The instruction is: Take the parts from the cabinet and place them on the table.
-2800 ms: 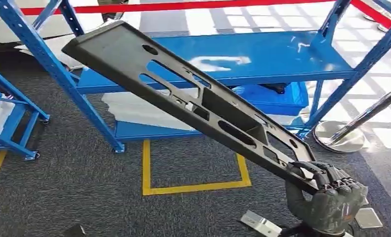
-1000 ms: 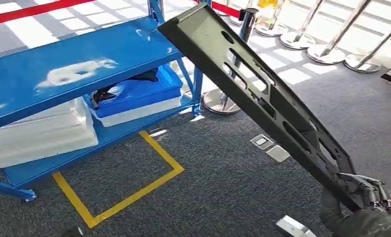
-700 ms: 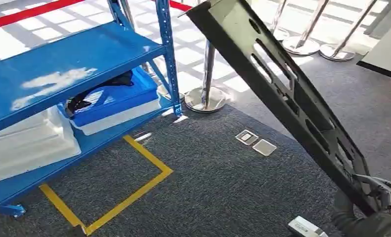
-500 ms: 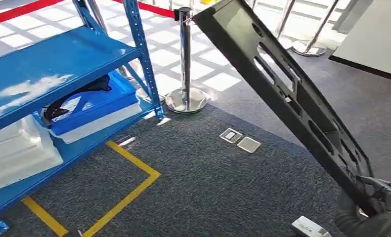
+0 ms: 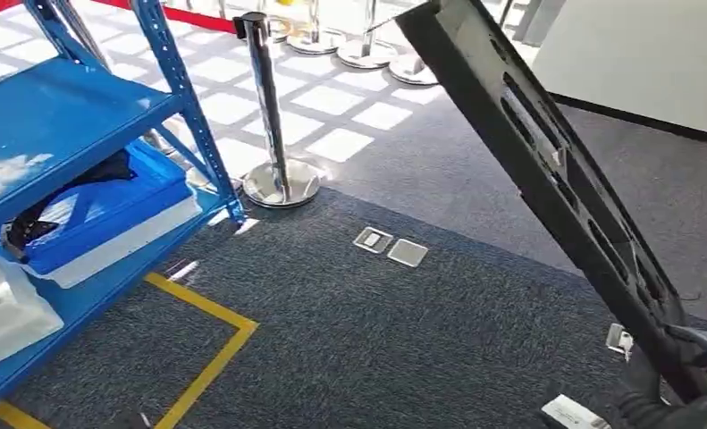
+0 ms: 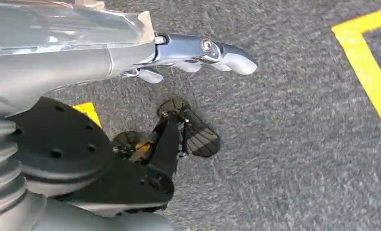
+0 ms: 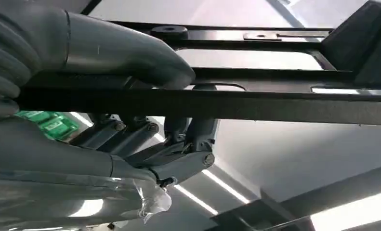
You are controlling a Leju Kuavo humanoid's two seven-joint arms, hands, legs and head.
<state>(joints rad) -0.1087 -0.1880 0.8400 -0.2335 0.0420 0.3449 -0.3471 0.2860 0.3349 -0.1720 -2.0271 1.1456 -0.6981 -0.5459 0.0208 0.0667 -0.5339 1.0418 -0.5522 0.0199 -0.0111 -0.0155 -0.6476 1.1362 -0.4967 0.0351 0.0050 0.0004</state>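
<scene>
A long black slotted part (image 5: 555, 179) slants from the top middle of the head view down to the bottom right corner. My right hand (image 5: 689, 380) grips its lower end there. In the right wrist view the thumb (image 7: 125, 55) lies over one side of the part's bar (image 7: 256, 103) and the fingers (image 7: 178, 139) curl round the other side. My left hand (image 6: 193, 53) hangs over the grey carpet in the left wrist view, fingers stretched out and holding nothing.
The blue cabinet rack (image 5: 72, 107) stands at the left, with a blue bin (image 5: 108, 214) on its lower shelf. A chrome barrier post (image 5: 269, 116) rises beside it. Floor plates (image 5: 390, 248) and yellow tape (image 5: 206, 357) mark the carpet. A pale slab (image 5: 653, 54) lies far right.
The whole picture has shifted: the camera has turned right, so the rack slid to the left edge and the pale slab came in. The part stays in my right hand.
</scene>
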